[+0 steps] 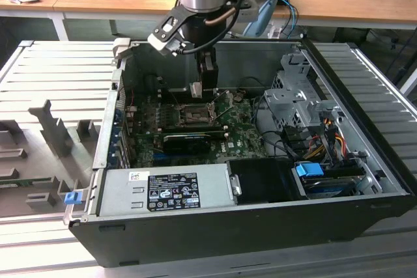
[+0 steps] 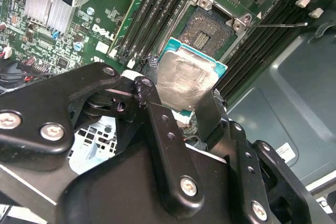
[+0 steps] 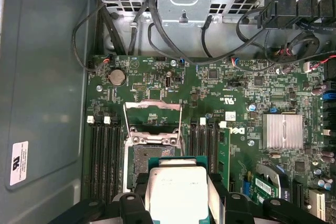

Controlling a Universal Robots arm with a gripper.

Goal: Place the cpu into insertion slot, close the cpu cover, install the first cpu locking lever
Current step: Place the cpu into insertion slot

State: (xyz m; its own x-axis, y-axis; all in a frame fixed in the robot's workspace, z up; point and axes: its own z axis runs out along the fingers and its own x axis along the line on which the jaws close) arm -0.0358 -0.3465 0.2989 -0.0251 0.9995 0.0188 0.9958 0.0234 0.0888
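Note:
My gripper (image 1: 194,90) is shut on the cpu (image 2: 186,80), a flat square chip with a pale metallic face and a teal edge, held by its two sides between black fingers (image 2: 157,116). The chip (image 3: 178,190) hangs just above the green motherboard, apart from it, overlapping one edge of the insertion slot (image 3: 143,156). That insertion slot (image 2: 210,30) is a square black socket with a silver rim, and it lies bare. The cpu cover (image 3: 153,115) stands raised beyond the socket. A thin locking lever (image 2: 278,24) juts out beside the socket.
The motherboard lies inside an open black computer case (image 1: 365,200). Long black memory slots (image 3: 102,156) flank the socket. A black graphics card (image 1: 186,140), a grey power supply (image 1: 163,190), a silver heat sink (image 3: 283,131) and a drive cage (image 1: 296,99) with cables surround it.

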